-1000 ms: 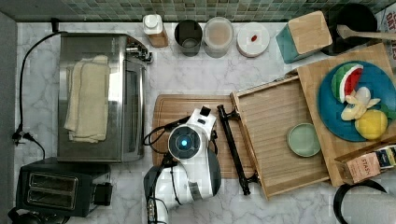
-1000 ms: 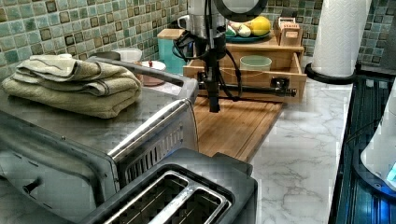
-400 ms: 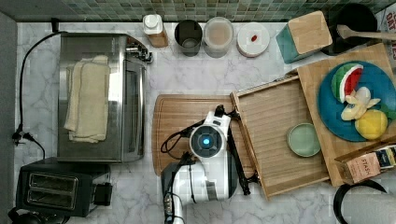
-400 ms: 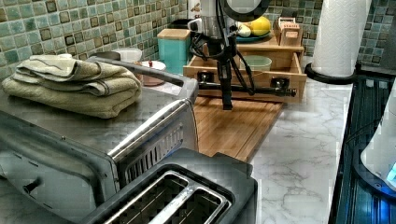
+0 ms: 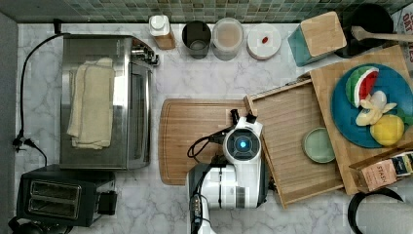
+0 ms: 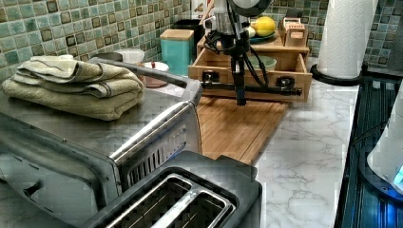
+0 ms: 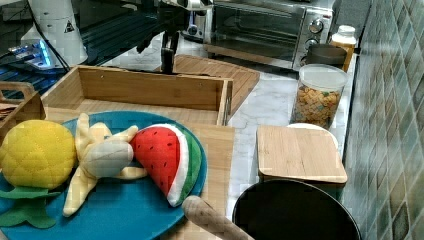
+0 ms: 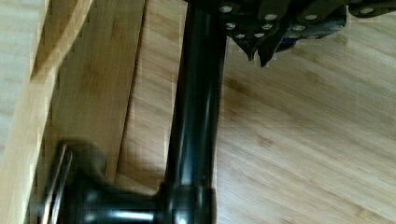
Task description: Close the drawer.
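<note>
Drawer (image 5: 297, 141) is pulled well out over the worktop (image 5: 204, 83), right of the cutting board (image 5: 195, 136) in the top view, small green bowl (image 5: 318, 145) riding inside. My hand (image 6: 239, 95) hangs at the black bar handle (image 6: 252, 88), fingers clenched together, grasping nothing. Risks as I judge them: pushing off-centre racks the drawer so it jams; fingertips ride over the round bar and hit the board; a hard shove makes the bowl slide.

White rounded arm (image 5: 233, 185) with a glowing blue ring light on top, looping black cables, and a black gripper (image 6: 240, 97) (silver screws underneath).
</note>
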Robot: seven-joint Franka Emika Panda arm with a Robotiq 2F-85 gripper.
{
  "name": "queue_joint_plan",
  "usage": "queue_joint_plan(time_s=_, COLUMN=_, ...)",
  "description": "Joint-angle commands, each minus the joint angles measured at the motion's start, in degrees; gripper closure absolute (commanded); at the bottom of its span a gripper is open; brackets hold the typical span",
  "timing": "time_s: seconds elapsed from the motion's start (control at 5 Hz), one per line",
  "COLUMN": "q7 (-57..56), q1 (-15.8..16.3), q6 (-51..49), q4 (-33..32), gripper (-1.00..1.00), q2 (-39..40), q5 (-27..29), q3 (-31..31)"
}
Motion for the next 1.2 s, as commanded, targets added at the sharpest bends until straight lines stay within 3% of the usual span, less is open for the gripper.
queue_joint_plan(time_s=0.2, q7=-9.4, q1=-6.2, q6=-3.7, q4=11.9, gripper=1.0, q2=2.3, q5=0.1, q3=-5.1)
queue_joint_plan(time_s=0.6, q7=-15.8, q1=-11.1, q6=-7.1, q4=20.0, gripper=1.0, q2=5.9, q5=2.8, q3=-8.1)
queue_joint_plan(time_s=1.0, q7=-28.3, q1=-15.0, q6=-0.8, q4=26.9, gripper=1.0, q2=10.7, q5=8.4, q3=-11.7)
queue_joint_plan(time_s=1.2, q7=-32.3, q1=-14.7, q6=-1.9, q4=33.0, gripper=1.0, q2=14.6, q5=11.6, q3=-14.9)
